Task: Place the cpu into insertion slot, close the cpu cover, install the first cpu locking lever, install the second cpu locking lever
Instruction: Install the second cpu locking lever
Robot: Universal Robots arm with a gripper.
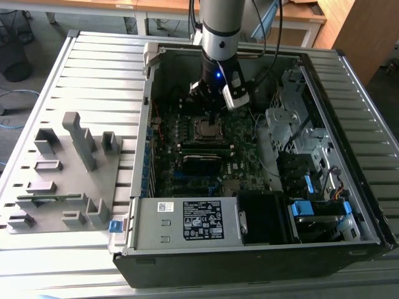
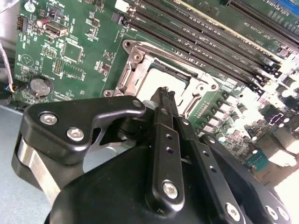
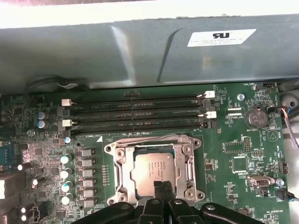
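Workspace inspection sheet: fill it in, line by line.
Surface: ribbed grey table holding an open computer case.
Job's things: cpu lies in the insertion slot; cpu cover is down around it.
Clutter: grey fixture blocks at the exterior view's left.
Gripper: gripper sits over the cpu's edge, fingers together.
Cables: black arm cables; blue floor cable.
Surroundings: wooden desks.
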